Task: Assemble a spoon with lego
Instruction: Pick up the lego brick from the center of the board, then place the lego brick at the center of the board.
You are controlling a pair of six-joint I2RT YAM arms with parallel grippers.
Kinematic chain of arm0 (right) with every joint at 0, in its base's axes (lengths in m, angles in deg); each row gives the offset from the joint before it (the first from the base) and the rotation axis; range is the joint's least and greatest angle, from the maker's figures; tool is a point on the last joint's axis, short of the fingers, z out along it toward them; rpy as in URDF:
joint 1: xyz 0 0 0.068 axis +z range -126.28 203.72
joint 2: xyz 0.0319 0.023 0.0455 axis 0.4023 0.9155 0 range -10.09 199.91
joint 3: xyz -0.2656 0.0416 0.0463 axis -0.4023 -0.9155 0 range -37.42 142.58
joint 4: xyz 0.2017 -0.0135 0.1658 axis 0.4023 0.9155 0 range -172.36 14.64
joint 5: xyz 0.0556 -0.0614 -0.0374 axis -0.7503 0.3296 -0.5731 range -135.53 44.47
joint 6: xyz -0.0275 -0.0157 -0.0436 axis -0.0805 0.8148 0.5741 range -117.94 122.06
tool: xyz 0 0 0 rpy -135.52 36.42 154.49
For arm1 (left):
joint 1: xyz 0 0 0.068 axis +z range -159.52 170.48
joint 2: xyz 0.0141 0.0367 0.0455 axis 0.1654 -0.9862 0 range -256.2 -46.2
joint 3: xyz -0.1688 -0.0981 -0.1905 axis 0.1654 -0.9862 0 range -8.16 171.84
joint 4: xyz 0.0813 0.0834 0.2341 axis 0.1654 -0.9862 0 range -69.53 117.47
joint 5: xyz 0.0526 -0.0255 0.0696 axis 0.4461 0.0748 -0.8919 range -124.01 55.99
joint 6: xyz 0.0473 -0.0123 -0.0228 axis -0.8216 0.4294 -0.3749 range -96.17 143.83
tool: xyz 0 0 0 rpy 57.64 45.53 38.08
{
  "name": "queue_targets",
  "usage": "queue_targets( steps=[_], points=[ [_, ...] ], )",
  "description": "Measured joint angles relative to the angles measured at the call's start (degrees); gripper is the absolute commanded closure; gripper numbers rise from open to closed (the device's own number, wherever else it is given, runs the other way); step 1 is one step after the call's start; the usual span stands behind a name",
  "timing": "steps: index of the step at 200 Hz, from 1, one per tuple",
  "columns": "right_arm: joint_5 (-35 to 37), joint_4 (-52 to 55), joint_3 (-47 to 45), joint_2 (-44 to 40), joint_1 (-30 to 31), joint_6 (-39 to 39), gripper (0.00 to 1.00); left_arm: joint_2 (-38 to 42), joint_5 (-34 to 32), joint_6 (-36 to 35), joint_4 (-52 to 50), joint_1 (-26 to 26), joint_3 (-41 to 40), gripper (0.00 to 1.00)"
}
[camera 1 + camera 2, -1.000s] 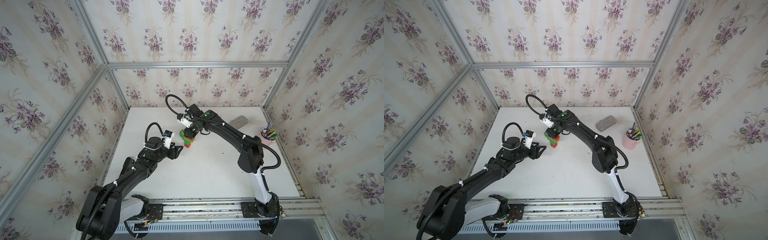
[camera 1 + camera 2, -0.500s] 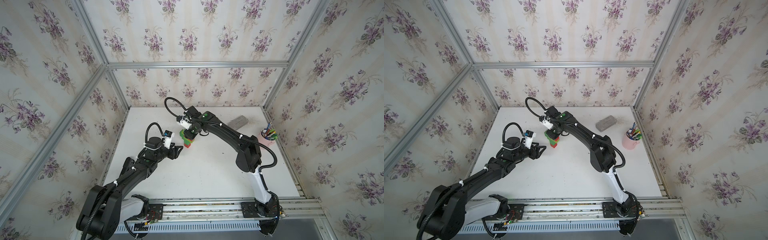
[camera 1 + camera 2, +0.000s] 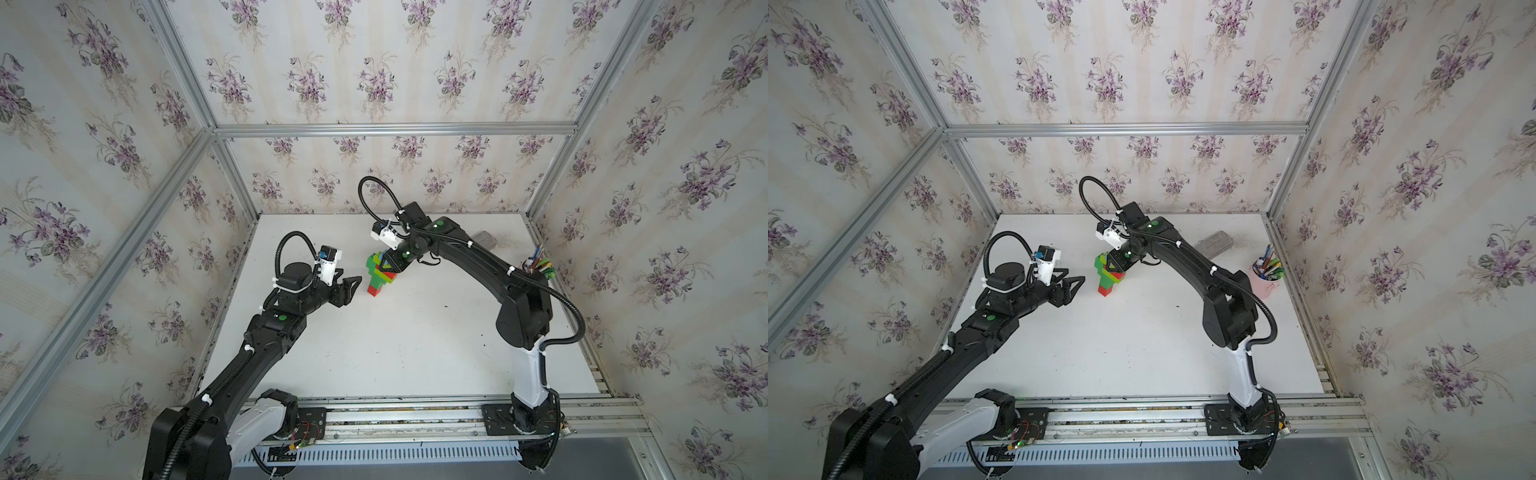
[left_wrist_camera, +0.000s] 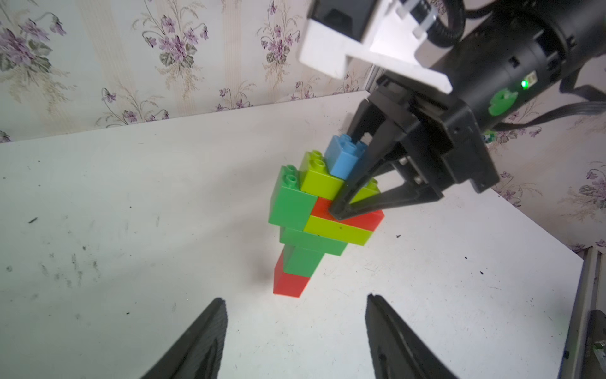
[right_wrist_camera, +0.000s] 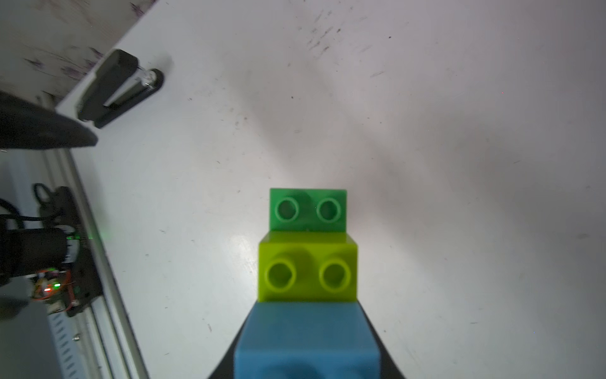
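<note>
**Tabletop.** A white, scuffed flat tabletop point(image 3: 415, 353) fills the floor of a cell walled in floral paper. My two black arms reach over it from a rail at the near edge.

**Arms.** My left arm point(image 3: 266, 357) stretches low toward the middle. My right arm point(image 3: 490, 266) arches over from the other side and bends down at the wrist.

**Spoon.** The spoon point(image 4: 314, 226) is a stepped figure of chunky studded plastic bricks in dark green, lime green and red. It stands on end, slightly tilted, in the far middle of the tabletop between my two grippers. The narrow handle is down and the wider head is up. I cannot tell whether the handle end touches the surface.

**Right gripper.** My right gripper point(image 3: 388, 266) comes down on the head, fingers clenched on the spoon. The right wrist view shows a finger on each side of the top brick.

**Left gripper.** My left gripper point(image 3: 351, 289) is released and holds nothing. Its fingers are spread and point at the handle, near it but apart.

**Block and cup.** A grey oblong block point(image 3: 1214, 241) lies near the back wall. A pink cup point(image 3: 1264, 286) of pens stands at the right edge, well apart from the spoon.

**Bricks.** A small blue brick point(image 4: 341, 157) tops the head. A red brick point(image 4: 290, 282) ends the handle.
</note>
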Motion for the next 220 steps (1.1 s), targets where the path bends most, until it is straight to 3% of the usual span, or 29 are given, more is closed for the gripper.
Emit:
queue_targets(
  steps=[48, 91, 111, 146, 220],
  points=[
    [-22.3, -25.9, -29.0, -9.4, -4.5, -14.5, 0.77, -1.6, 1.4, -0.1, -4.0, 1.0, 4.8, 0.3],
    [-34.1, -57.8, -46.2, -9.0, -4.7, -34.5, 0.76, -5.3, 2.6, 0.0, -5.4, 1.1, 7.3, 0.3],
    [-36.8, -71.1, -49.2, -5.9, -4.7, -42.9, 0.76, -6.8, 2.8, 0.4, -5.6, 1.1, 7.8, 0.3],
    [-38.4, -85.3, -49.5, 0.4, -4.7, -50.9, 0.76, -9.5, 4.2, 1.2, -5.7, 1.1, 7.9, 0.29],
    [-37.5, -98.6, -48.0, 11.2, -4.7, -58.9, 0.76, -14.3, 6.6, 2.2, -6.3, 1.1, 7.5, 0.27]
  ],
)
